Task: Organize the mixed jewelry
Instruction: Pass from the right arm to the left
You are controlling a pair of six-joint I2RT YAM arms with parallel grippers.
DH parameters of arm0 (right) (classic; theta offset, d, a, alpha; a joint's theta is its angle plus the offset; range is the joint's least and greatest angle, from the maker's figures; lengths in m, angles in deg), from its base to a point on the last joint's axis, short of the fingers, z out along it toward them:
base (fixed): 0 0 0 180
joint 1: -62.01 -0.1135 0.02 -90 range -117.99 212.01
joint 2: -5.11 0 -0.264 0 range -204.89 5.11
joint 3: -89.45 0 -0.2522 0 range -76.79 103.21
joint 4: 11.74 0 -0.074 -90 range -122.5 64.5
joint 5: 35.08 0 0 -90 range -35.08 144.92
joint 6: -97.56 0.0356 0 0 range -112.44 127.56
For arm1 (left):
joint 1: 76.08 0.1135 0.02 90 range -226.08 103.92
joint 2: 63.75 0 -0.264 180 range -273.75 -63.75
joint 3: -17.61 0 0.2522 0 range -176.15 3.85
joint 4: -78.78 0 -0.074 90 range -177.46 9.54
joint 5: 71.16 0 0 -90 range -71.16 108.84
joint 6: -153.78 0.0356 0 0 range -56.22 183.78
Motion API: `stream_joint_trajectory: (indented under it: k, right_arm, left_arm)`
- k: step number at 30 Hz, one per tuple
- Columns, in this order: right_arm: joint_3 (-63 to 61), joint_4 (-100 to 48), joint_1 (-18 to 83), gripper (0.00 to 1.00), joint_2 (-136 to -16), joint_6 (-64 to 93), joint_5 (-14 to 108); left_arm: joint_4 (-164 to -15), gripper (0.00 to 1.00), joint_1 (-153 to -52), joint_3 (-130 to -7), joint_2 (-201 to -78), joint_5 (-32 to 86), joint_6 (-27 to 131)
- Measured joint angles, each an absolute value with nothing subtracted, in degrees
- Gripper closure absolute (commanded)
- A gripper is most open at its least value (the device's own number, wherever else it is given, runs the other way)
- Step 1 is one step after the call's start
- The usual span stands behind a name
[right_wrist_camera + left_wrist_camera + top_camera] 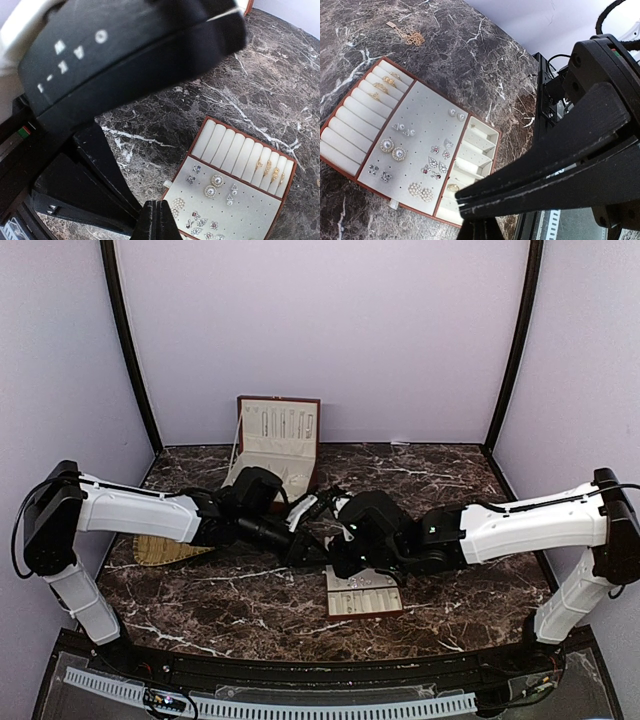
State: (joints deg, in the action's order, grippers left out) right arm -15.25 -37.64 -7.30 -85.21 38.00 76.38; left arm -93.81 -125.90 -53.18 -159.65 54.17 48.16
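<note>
"Mixed jewelry (372, 583) from above, where do we find it?"

"Only as small specks on the cream tray (365, 615). The left arm (140, 508) and the right arm (530, 520) meet just behind the tray and cover its far part."

"And in the left wrist view?"

"There we see studs (392, 149) pinned on the tray's middle panel and rings (382, 86) in its rolls. One gold chain (412, 37) lies on the marble table (470, 60) beyond the tray's ring end, apart from it. The left gripper (465, 205) is clenched, and we see nothing between its fingers."

"The right wrist view?"

"The right gripper (155, 220) is also pressed together, empty as far as we can see, beside the tray's stud panel. We judge that most pieces are sorted and that the chain is left to place."
</note>
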Motion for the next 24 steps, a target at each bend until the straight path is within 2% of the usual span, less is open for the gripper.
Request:
stream_joint_trajectory:
  k: [4, 11, 16, 24]
  right_arm:
    - [-16.0, -37.2, -7.3, 0.79, -84.5, 38.0, 76.4]
    - [-19.9, -35.5, -6.6, 0.57, -77.2, 39.2, 75.7]
    - [-26.0, -29.2, -3.8, 0.59, -70.7, 41.2, 70.7]
    - [-35.6, -15.9, -0.1, 0.65, -67.0, 45.3, 54.1]
  left_arm:
    - [-93.9, 1.0, -125.9, -53.2, -159.6, 54.2, 48.1]
    - [-95.8, 1.0, -125.9, -52.7, -159.4, 54.0, 48.1]
    - [-97.8, 1.0, -125.9, -51.2, -157.7, 54.6, 48.2]
    - [-106.4, 1.0, -125.9, -46.5, -151.6, 60.1, 48.4]
